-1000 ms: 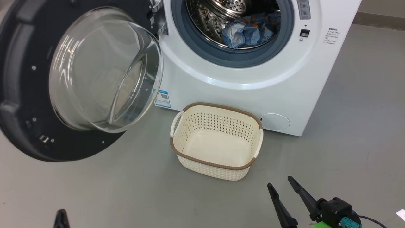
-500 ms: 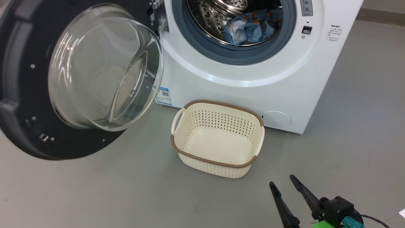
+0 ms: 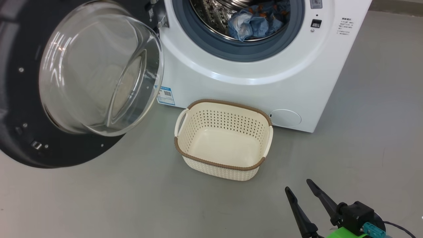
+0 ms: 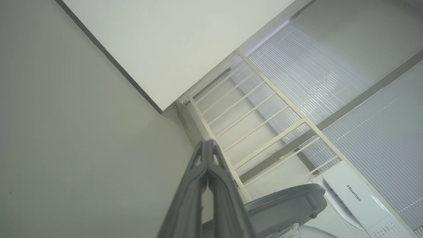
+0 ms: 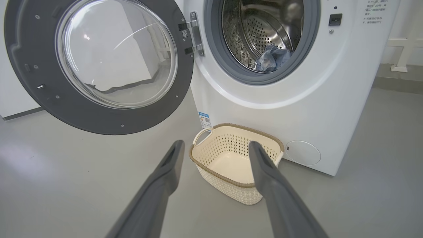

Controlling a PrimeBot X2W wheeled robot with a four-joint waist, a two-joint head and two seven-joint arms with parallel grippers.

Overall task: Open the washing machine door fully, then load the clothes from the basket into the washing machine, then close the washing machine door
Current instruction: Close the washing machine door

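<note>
The white washing machine (image 3: 251, 82) stands with its door (image 3: 19, 109) swung wide to the left, glass bulge facing me. Light-blue clothes (image 3: 254, 23) with orange prints lie bunched inside the steel drum. On the floor in front sits the cream basket (image 3: 218, 164), with nothing in it. My right gripper (image 3: 298, 185) hovers open and holds nothing, low at the right, short of the basket. In the right wrist view the right gripper (image 5: 215, 142) frames the basket (image 5: 228, 180), with the door (image 5: 39, 99) and clothes (image 5: 271, 59) beyond. My left gripper (image 4: 207, 142) is shut on nothing and points about level.
Grey floor spreads all around the basket and to the right of the machine. A blue label sticker (image 3: 165, 96) and a round white flap (image 3: 286, 118) mark the machine's lower front. In the left wrist view a white railing (image 4: 257, 125) stands by the wall.
The head camera has shifted, sliding the scene slightly up and left. The dark tip at the head view's bottom-left edge a second ago has gone. The right gripper stays open.
</note>
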